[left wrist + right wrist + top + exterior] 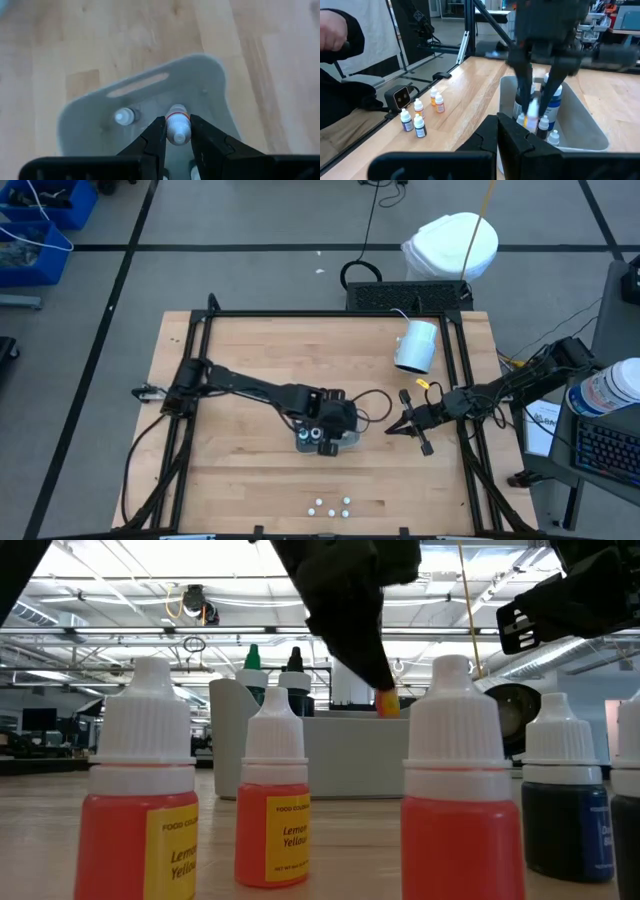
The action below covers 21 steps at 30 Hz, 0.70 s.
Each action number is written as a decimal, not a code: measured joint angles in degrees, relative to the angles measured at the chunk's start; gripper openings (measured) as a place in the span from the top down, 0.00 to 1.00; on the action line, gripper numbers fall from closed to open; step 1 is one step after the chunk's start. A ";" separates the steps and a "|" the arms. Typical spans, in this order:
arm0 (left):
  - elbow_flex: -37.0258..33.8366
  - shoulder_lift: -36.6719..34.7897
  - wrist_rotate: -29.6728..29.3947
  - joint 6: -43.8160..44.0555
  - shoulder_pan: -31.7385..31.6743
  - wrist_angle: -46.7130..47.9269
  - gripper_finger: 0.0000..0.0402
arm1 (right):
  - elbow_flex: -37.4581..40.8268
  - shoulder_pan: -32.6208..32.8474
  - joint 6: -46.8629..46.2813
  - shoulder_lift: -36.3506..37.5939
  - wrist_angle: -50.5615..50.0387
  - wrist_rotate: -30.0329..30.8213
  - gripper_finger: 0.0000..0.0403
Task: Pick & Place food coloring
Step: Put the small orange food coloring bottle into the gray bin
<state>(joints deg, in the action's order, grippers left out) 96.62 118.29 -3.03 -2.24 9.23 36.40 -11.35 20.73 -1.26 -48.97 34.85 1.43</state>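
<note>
A pale grey plastic bin was seen near the middle of the light wooden table. The left gripper was held over the bin, its two dark fingers clamped on a small white-capped food coloring bottle with an orange band. The bottle was held upright above the bin floor. One more white-capped bottle stood inside the bin beside it, and further bottles were noted in the bin from the right wrist view, their count unclear.

Five small bottles were left standing in a loose cluster near the table's front edge, well apart from the bin. In the low view, three showed red liquid with yellow labels and two were dark blue.

The right gripper was parked just beside the bin, its fingers pressed together and empty. A white cylinder lay on its side near the table's far edge.
</note>
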 joint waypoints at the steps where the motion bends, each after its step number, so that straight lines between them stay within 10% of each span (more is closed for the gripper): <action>1: 0.00 0.29 0.02 -0.61 0.02 -0.02 0.80 | 0.00 -0.02 0.00 -0.01 0.00 0.01 1.00; 21: 0.00 0.71 -1.69 -13.12 -0.37 1.49 0.80 | 0.00 -0.02 0.27 0.00 0.00 0.01 1.00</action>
<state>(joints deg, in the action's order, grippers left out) 96.62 119.00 -4.71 -15.35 8.86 37.89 -11.35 20.71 -0.99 -48.97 34.85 1.43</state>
